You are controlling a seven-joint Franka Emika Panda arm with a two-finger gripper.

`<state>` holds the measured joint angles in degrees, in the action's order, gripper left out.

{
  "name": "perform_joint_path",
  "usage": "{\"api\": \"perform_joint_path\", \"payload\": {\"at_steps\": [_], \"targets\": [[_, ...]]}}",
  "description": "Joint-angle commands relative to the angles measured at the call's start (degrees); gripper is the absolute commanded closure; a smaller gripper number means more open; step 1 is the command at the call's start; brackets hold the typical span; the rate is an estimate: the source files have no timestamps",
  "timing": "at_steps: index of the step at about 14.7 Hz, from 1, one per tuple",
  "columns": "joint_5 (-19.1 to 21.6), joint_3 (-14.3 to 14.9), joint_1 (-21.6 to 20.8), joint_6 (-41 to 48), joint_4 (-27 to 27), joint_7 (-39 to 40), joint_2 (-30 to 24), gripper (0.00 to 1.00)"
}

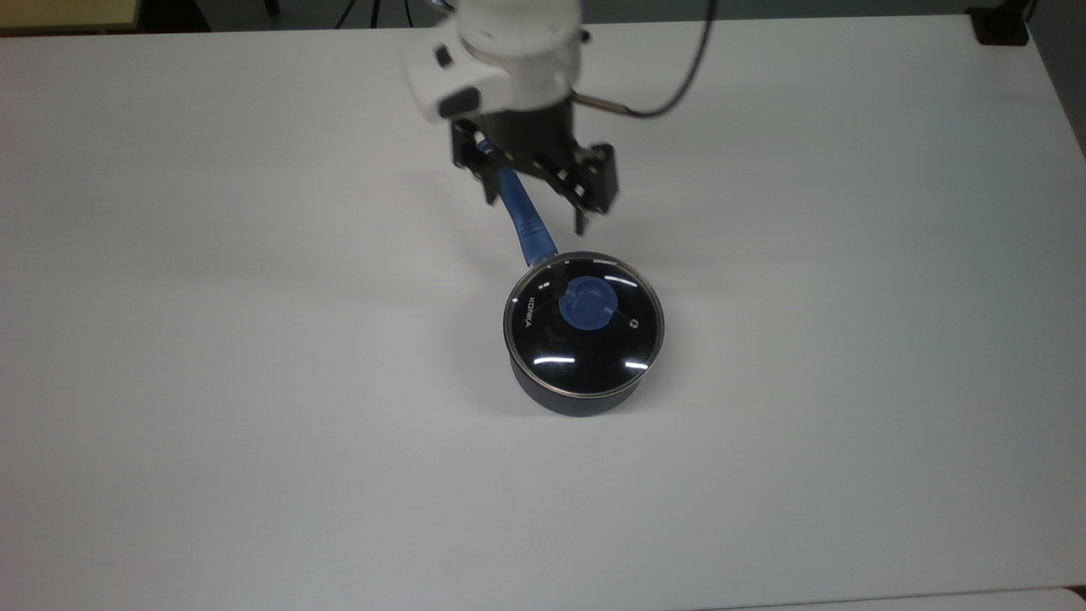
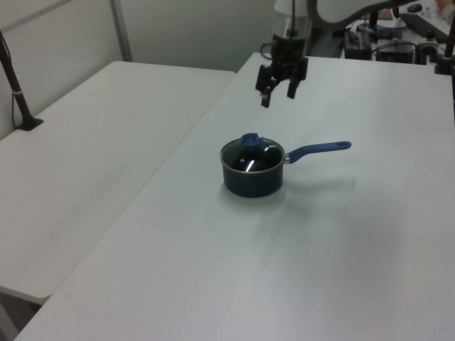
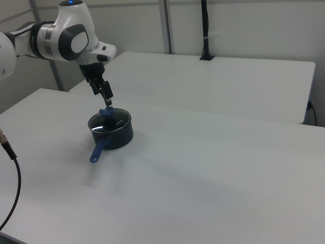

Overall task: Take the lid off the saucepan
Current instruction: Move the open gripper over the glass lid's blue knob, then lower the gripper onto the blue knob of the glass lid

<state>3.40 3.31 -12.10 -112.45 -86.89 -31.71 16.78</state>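
Observation:
The saucepan (image 1: 579, 406) (image 2: 252, 182) (image 3: 116, 138) stands upright near the table's middle, dark blue-grey. Its blue handle (image 1: 524, 218) (image 2: 321, 148) (image 3: 96, 151) points toward the top view's upper left. The lid (image 1: 585, 352) (image 2: 252, 160) (image 3: 109, 123) sits on it, clear glass with a blue knob (image 1: 587, 305) (image 2: 249, 140) at its centre. My gripper (image 1: 536, 213) (image 2: 277, 99) (image 3: 103, 95) hangs open in the air above the table, over the handle in the top view, short of the knob. Nothing is between its fingers.
White table (image 1: 254, 382) with wide free room around the pan. A second table (image 2: 92, 142) (image 3: 228, 76) adjoins it, carrying a clamped black pole (image 2: 15, 89) (image 3: 205, 30). A black cable (image 1: 679, 85) trails from the arm. A black clamp (image 1: 1001, 25) sits at the far corner.

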Motion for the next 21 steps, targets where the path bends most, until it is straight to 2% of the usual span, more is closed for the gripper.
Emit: {"api": "perform_joint_path", "payload": {"at_steps": [1,7,8,17,19,21], "targets": [[-0.06,0.55,-1.26,-3.29,3.13,-1.96,3.52,0.00],[-1.28,0.55,-3.10,-6.11,4.36,-1.87,7.82,0.00],[-1.81,0.64,-4.50,-6.11,4.36,-1.96,8.44,0.00],[-4.36,0.64,-4.78,-8.57,5.24,-3.19,11.70,0.01],[-5.76,0.64,-4.78,-8.66,5.24,-3.19,11.96,0.10],[-6.99,0.55,-4.78,-8.66,5.24,-3.01,12.31,0.14]]}}
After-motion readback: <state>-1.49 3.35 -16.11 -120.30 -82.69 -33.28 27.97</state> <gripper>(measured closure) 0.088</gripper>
